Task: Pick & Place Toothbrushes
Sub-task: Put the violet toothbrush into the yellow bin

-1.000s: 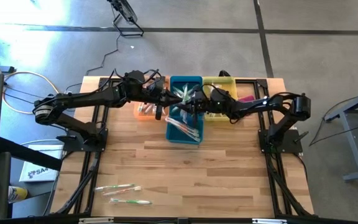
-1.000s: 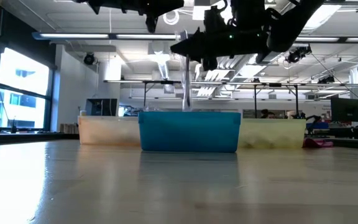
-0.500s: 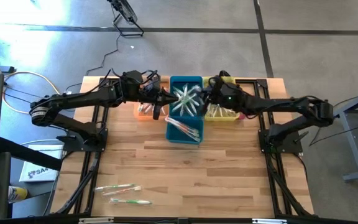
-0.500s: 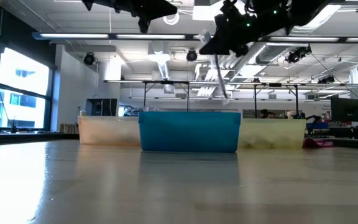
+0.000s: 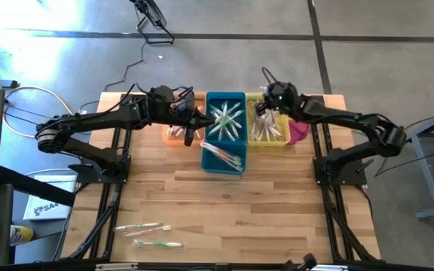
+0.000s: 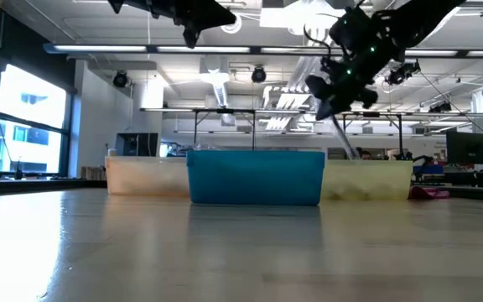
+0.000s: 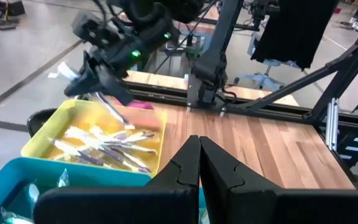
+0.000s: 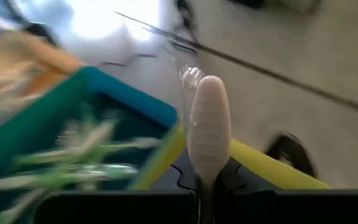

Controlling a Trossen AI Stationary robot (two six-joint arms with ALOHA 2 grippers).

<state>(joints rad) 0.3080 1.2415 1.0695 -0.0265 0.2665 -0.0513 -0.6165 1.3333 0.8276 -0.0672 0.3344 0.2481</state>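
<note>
Three loose toothbrushes (image 5: 148, 234) lay near the table's (image 5: 277, 218) front left edge, well apart from everything else. Further back, the left gripper (image 5: 190, 120) hung over the gap between the orange bin (image 5: 173, 134) and the blue bin (image 5: 236, 165), its jaws pressed shut on nothing that could be seen, so that arm looked to be waiting. The blue bin held a heap of wrapped brushes (image 5: 224, 120), with a few more lying across its near end. To its right, the right gripper (image 5: 268, 108) hovered above the yellow bin (image 5: 272, 143), jaws clamped on one brush (image 6: 345, 137) whose wrapped length hung down at a slant toward that bin, where other brushes already lay; its wrist camera showed the pale handle end (image 8: 207, 127) sticking up from between the fingers. A pink cloth (image 5: 299, 130) sat just beside the yellow bin. The step in hand appeared to be carrying a brush from the blue bin to the yellow one. Next, the right arm would probably need to lower a little and part its jaws so the brush dropped inside the bin, not across its rim.
</note>
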